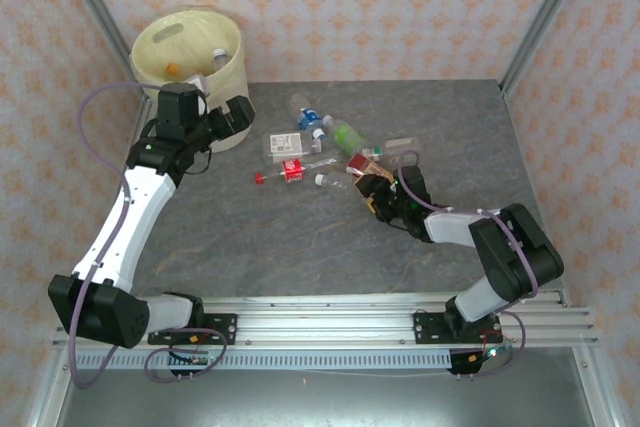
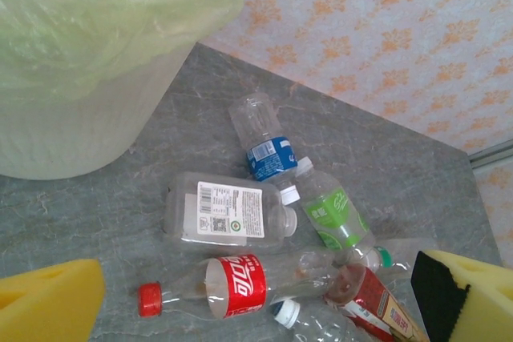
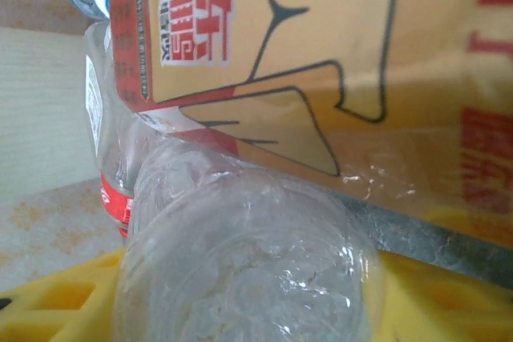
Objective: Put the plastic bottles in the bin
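Evidently the right gripper (image 1: 378, 197) is straddling a likely light, thin-walled, slippery bottle (image 3: 240, 278) lying against its fingertips (image 3: 449, 302), best pinched gently mid-body, though whether clenched I cannot tell, while the left gripper (image 1: 235, 119) is gaping empty beside the bin (image 1: 232, 79).

The bin (image 2: 72, 118) ran off the left wrist view's top and left edges, and a clear bottle (image 2: 309, 324) was cut by the bottom edge. An orange carton (image 3: 321, 62) loomed blurred before the right wrist camera, its print cropped. From above, the right gripper (image 1: 372, 195) lay half-hidden among bottles, its grip unreadable.
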